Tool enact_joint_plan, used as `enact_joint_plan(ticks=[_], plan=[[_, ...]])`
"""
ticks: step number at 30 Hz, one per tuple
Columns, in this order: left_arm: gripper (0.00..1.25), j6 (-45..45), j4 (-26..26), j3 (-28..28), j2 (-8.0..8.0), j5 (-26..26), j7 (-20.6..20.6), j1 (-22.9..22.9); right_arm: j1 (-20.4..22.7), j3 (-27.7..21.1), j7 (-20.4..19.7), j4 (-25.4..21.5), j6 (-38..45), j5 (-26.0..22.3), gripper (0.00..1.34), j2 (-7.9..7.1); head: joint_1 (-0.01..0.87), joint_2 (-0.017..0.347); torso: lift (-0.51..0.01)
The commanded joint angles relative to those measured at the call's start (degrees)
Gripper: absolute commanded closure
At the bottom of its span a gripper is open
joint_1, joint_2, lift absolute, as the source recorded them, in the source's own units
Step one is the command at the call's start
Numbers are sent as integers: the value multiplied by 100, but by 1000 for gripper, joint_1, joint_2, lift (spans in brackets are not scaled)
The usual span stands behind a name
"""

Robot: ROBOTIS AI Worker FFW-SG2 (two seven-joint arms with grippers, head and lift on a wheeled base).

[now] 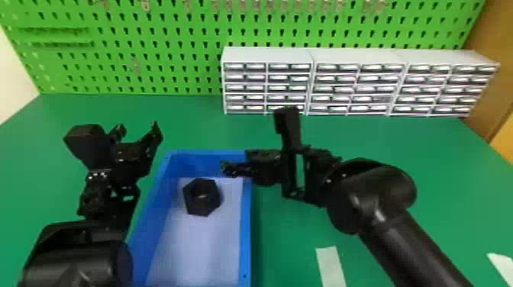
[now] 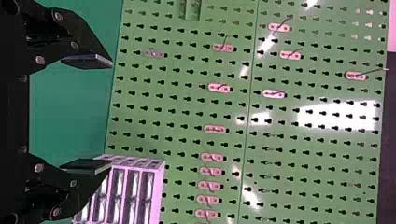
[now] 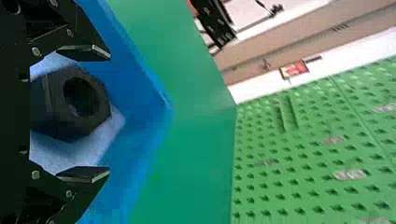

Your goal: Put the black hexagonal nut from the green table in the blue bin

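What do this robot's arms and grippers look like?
The left arm and right arm are black, with smooth, rounded, shiny housings. The left gripper and right gripper are black too, each with two angular fingers, silvery round screw heads and flat pads.

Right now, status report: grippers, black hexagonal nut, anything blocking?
Left black gripper open, empty. Right black gripper open, empty, over the blue rectangular bin. Nut on the bin's pale floor. Nothing on top of the nut.
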Motion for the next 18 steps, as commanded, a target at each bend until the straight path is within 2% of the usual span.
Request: enact_joint_plan(ticks=[1, 8, 18], plan=[[487, 0, 0, 0, -15, 3, 0, 16, 100, -527, 0, -172, -49, 354, 394, 56, 686, 51, -97], [489, 0, 0, 0, -15, 3, 0, 25, 197, -1133, 0, -410, -128, 547, 394, -76, 686, 51, -97], [489, 0, -9, 9, -15, 3, 0, 34, 381, -2100, -9, -770, -137, 916, 394, -50, 686, 51, -97]])
